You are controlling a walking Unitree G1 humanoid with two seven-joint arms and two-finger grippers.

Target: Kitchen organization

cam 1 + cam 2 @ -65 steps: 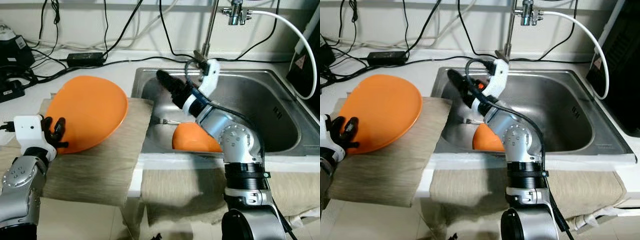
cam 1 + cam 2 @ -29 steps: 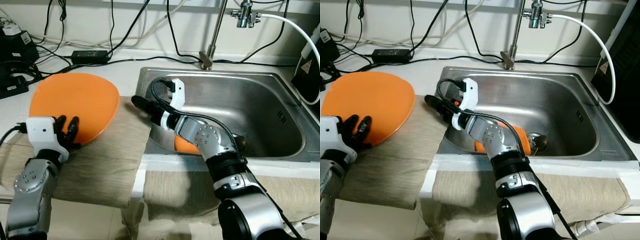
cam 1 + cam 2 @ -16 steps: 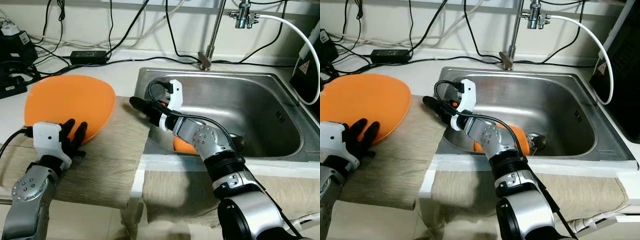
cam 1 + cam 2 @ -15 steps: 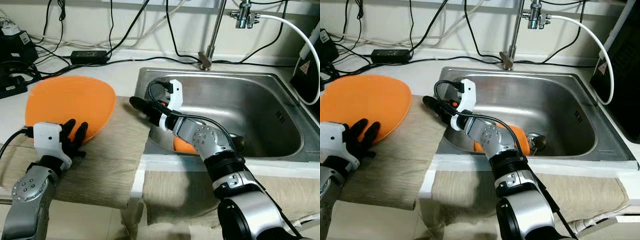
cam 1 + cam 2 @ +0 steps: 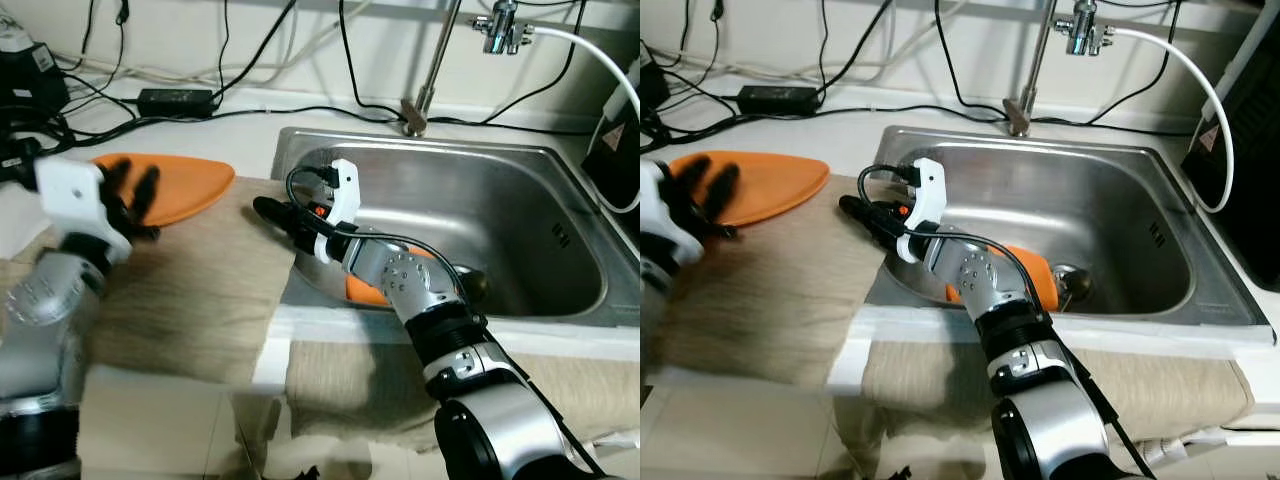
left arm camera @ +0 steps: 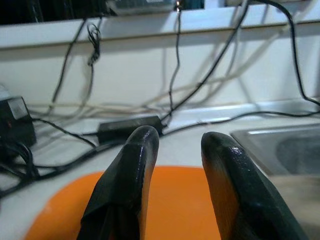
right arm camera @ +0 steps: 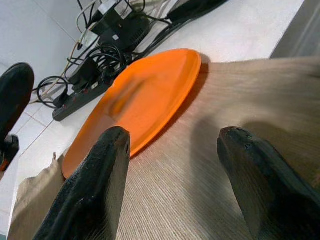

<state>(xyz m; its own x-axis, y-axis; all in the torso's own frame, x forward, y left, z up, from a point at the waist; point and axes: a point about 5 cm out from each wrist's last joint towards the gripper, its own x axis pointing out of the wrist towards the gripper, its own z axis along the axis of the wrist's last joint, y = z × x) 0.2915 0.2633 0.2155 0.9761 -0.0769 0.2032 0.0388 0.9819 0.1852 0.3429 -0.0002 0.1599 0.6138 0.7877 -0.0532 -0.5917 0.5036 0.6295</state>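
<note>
– Where are we seeing the orange plate (image 5: 165, 185)?

– It's lying on the bench (image 5: 240, 130), partly over the beige cloth (image 5: 195, 290), left of the sink (image 5: 520, 165). Our left tool (image 5: 128, 192) is hovering at its near edge, fingers spread, gripping nothing.

– And our right tool (image 7: 172, 197)?

– We're reaching it over the cloth at the sink's left rim, fingers apart, empty. Another orange dish (image 5: 1030, 272) is sitting inside the sink.
</note>
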